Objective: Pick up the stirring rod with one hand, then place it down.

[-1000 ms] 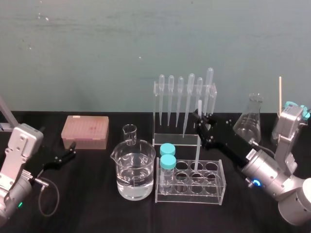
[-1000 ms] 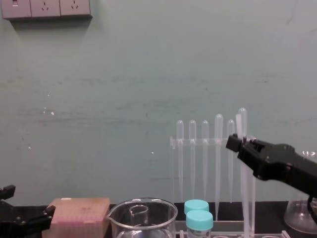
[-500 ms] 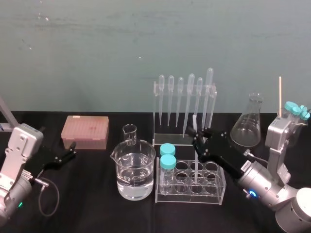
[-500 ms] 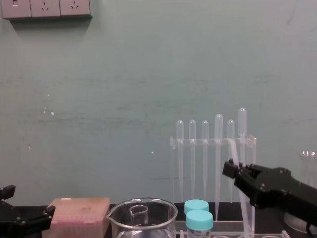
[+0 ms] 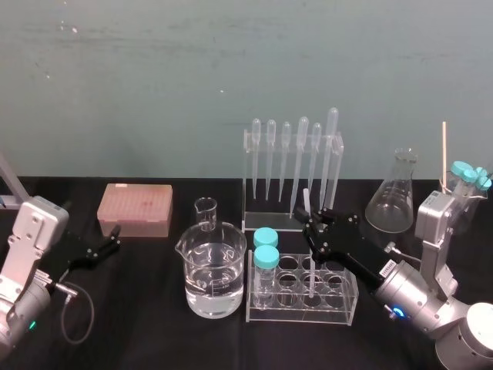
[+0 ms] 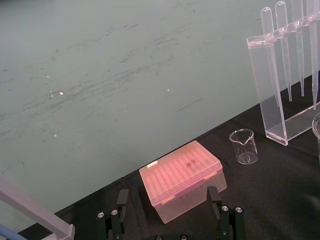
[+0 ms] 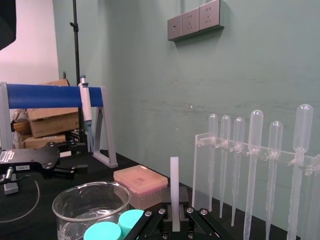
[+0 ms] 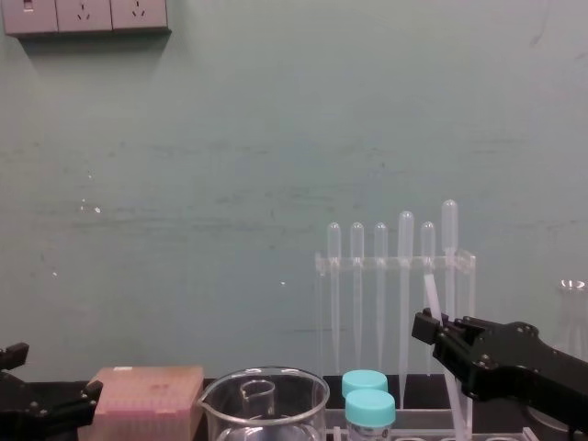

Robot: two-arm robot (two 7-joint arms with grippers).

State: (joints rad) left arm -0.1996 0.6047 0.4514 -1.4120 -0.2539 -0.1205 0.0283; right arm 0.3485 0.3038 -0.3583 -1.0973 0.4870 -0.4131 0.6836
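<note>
1. I judge this to be the placing step. The rod (image 5: 306, 202) stands nearly upright at centre right of the head view, its lower end down in a well of the rack (image 5: 339, 299).
2. Next I would release it.
3. My right claw (image 5: 314, 231) is clamped on the rod's upper part.
4. My left claw (image 5: 108, 243), fingers spread and empty, sits parked at far left.

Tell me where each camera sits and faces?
Head: high, looking down at the table; both arms, right jaws shut on the stirring rod at the tube rack.
Chest: lower, facing the wall across the table; right jaws lower right.
Left wrist: on the idle left arm, facing the pink box; left jaws open.
Right wrist: looks along its jaws, rod upright between them.
All four share the pipette stand.
</note>
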